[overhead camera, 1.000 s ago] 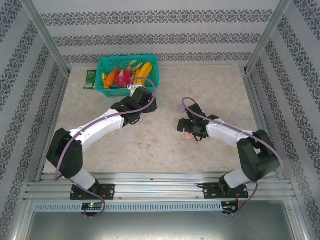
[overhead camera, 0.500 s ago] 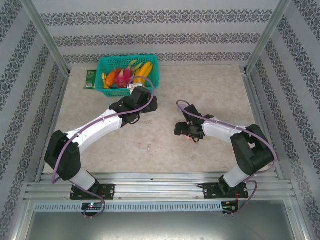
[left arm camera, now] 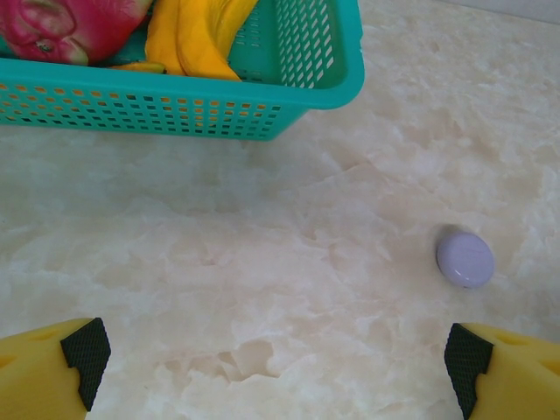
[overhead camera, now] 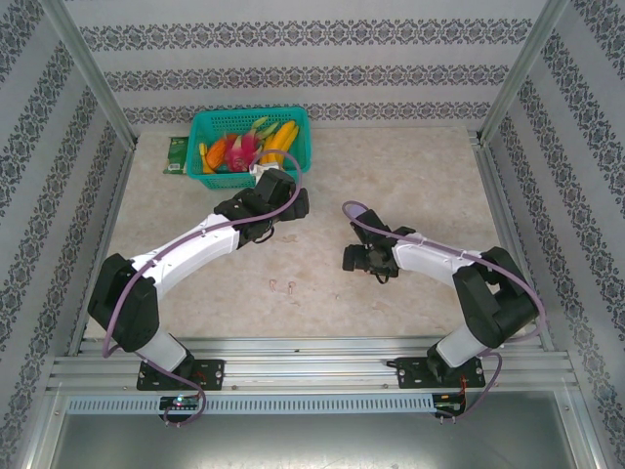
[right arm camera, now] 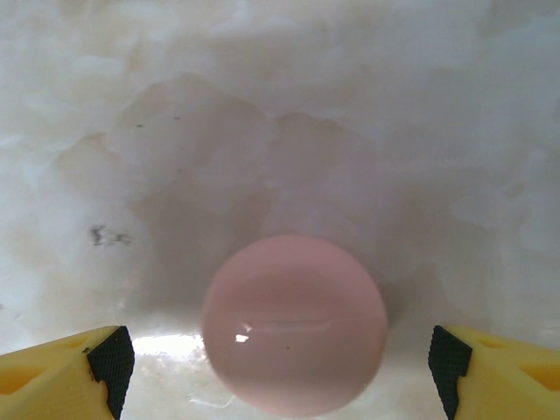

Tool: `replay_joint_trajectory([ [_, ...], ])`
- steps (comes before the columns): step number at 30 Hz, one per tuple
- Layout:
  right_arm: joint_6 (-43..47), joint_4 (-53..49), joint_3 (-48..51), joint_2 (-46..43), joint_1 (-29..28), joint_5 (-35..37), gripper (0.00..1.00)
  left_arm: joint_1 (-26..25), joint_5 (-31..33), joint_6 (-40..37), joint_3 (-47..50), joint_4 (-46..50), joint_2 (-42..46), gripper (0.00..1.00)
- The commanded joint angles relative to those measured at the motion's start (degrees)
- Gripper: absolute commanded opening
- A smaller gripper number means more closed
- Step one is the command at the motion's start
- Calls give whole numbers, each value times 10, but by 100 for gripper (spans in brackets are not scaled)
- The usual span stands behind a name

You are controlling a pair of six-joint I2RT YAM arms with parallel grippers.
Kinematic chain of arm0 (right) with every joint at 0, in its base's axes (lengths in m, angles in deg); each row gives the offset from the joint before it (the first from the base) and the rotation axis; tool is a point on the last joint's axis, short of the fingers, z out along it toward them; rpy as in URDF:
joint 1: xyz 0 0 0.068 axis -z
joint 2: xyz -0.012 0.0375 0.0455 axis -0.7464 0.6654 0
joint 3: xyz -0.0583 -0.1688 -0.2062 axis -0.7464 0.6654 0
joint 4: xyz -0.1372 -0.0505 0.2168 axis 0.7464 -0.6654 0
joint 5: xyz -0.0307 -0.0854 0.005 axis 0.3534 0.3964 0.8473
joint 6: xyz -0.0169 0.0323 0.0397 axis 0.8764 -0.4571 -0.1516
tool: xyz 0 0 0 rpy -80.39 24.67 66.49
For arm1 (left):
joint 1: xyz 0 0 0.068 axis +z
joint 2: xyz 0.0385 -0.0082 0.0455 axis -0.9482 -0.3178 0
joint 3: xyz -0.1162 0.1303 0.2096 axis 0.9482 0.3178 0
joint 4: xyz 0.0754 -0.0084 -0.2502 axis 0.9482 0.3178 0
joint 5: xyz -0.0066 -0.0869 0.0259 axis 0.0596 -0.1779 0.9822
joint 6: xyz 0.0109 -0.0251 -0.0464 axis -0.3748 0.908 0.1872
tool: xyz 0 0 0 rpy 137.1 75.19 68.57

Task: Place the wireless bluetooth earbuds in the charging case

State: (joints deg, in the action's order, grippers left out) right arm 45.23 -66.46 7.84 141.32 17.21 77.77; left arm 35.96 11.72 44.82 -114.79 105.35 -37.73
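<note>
Basket of teal plastic [left arm camera: 175, 114] at the table's [overhead camera: 410, 176] rear left holds yellow bananas [left arm camera: 197, 35] and a pink dragon fruit [left arm camera: 74, 26]. Left gripper [left arm camera: 276, 363] hangs open before it, near a pale purple round case [left arm camera: 465, 259]. Right gripper [right arm camera: 280, 354] straddles a closed pink round case [right arm camera: 295, 324], jaws wide, not touching. Tiny earbuds [overhead camera: 291, 287] lie loose on the table between the arms.

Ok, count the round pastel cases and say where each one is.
2. A pale purple case lies on the table ahead of the left end effector. A pink case lies between the right end effector's open fingers. Others may be hidden under the arms.
</note>
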Motion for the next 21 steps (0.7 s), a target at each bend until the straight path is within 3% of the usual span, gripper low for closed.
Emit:
replay_joint_trajectory([
  [1,-25,-32,-20,21,-12,40,89,4,-3,9,7,-14,-7,100],
  [21,-49,-31,-49,73,-15,70,76,4,-17,9,31,-29,-11,100],
])
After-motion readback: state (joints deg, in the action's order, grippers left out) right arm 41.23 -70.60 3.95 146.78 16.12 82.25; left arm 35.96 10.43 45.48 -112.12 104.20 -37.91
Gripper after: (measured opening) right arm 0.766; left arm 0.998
